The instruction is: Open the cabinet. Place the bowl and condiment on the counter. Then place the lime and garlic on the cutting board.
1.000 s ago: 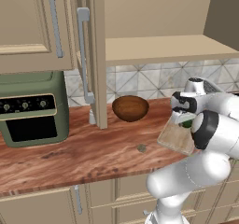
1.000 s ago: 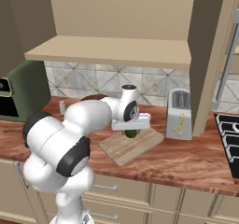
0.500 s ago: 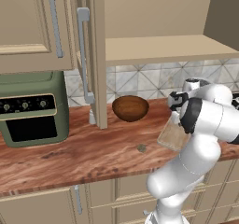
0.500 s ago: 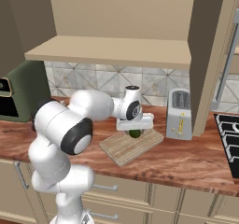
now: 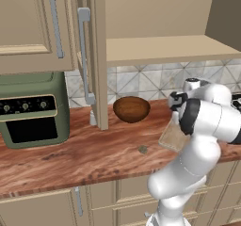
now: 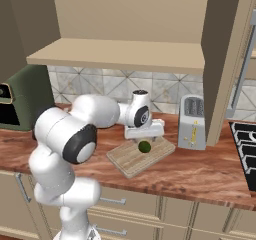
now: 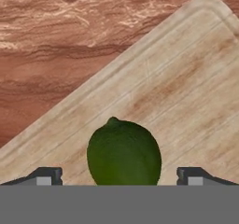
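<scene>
We just let go: our gripper (image 7: 119,174) has spread wide, and the lime (image 6: 144,146) now sits on the cutting board (image 6: 131,160). 1 thing left, the garlic (image 5: 142,149), waiting on the counter (image 5: 94,149).

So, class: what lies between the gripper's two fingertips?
The lime sits between the open gripper's fingertips, resting on the cutting board, as the hand view shows.
</scene>
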Robot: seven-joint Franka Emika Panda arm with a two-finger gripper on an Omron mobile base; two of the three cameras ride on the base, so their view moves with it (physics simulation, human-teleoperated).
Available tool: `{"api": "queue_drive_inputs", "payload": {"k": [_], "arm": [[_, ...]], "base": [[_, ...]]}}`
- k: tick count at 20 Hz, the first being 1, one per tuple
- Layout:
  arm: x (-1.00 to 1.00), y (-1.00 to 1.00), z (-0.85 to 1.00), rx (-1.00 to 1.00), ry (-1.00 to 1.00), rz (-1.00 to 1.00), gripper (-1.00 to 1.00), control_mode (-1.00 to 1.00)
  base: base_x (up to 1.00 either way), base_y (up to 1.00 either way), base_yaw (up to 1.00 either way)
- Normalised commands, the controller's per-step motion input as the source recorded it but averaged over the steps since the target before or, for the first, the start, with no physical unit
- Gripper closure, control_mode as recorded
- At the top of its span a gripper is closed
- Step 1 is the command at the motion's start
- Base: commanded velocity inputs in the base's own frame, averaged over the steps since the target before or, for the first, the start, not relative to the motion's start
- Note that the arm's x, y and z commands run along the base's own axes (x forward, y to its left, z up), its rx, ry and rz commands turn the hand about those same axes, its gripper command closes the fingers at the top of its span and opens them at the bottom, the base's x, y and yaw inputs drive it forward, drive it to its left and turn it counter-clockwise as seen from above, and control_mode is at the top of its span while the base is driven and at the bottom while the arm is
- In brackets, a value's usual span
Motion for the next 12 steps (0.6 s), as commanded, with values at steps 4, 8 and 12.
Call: {"api": "queue_drive_inputs", "payload": {"k": [4,8,12], "arm": [[-0.84,0.69,0.36,-0.08,-0.14,0.09,-1.00,-1.00],[-0.96,1.00,0.27,-0.13,-0.10,0.09,-1.00,-1.00],[-0.90,1.00,0.26,-0.14,-0.07,0.06,-1.00,-1.00]], "base": [[0.00,0.00,0.00],[0.00,0.00,0.00],[0.00,0.00,0.00]]}}
